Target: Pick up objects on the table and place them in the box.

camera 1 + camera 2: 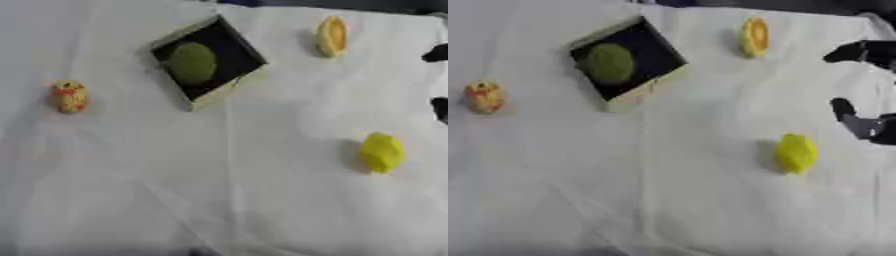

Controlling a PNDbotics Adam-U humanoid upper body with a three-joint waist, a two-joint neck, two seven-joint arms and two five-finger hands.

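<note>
Counter (262, 200): covered by a white cloth that fills nearly the whole of both views.
Cloth surface: creased, with a long fold seen running down the middle and fainter wrinkles spread toward the lower edge.
Far edge: a dark strip (350, 4) is seen beyond the cloth along the top, with a small bluish patch (677, 2) in it.

the right hand (866, 125) is cut off by the right edge, only dark fingers (859, 51) showing.
</note>
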